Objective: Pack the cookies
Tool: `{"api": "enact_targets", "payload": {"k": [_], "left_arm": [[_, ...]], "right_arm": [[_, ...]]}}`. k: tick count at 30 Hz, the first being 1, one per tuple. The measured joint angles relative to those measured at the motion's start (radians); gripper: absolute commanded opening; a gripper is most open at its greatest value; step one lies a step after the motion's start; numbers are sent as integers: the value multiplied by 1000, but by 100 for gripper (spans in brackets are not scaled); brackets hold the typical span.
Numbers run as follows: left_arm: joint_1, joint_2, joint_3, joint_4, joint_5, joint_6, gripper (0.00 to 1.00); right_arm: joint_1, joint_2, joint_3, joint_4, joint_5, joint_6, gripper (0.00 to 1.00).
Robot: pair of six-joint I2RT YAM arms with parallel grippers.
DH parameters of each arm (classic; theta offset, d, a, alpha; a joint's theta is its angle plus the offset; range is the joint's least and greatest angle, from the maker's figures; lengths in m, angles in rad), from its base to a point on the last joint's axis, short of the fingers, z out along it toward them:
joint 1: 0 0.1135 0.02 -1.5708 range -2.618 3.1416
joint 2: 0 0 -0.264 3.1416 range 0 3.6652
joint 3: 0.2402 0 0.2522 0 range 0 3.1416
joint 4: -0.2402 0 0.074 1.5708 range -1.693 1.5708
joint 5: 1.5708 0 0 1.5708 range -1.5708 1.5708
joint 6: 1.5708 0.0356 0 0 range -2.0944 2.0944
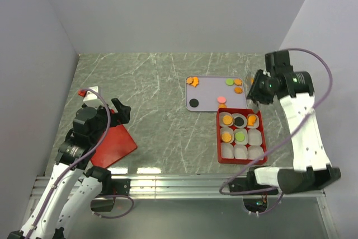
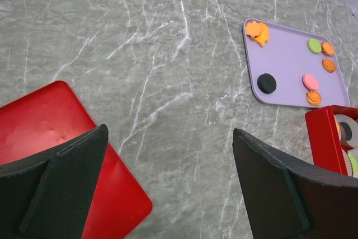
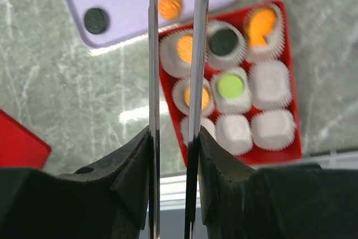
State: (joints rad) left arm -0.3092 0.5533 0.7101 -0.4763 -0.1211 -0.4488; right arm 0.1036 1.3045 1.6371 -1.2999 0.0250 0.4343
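Several cookies lie on the lilac tray (image 1: 212, 90): an orange pile (image 1: 192, 81), a green one (image 1: 229, 81), a black one (image 1: 194, 103) and a pink one (image 1: 222, 99). The red box (image 1: 240, 158) holds white paper cups. Five of them carry cookies, among them orange (image 3: 260, 26), black (image 3: 224, 41) and green (image 3: 230, 85). My right gripper (image 3: 174, 132) hangs high over the box and tray, shut on metal tweezers (image 3: 152, 54) whose tips run out of the frame's top. My left gripper (image 2: 169, 131) is open and empty above the table by the red lid (image 2: 45, 127).
The red lid (image 1: 114, 144) lies flat at the near left, partly under the left arm. Grey walls close in the marbled table on the left, back and right. A metal rail (image 1: 179, 186) runs along the near edge.
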Motion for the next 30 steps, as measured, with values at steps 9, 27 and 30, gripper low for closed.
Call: {"api": "enact_targets", "payload": {"k": [9, 27, 30], "left_arm": [[0, 2, 0, 0, 4, 0, 99], [-5, 9, 0, 0, 13, 2, 99], [-5, 9, 0, 0, 13, 2, 99]], "right_arm": [[-86, -291, -262, -56, 35, 79, 35], [-292, -399, -663, -8, -101, 152, 32], [-293, -398, -662, -1, -117, 150, 31]]}}
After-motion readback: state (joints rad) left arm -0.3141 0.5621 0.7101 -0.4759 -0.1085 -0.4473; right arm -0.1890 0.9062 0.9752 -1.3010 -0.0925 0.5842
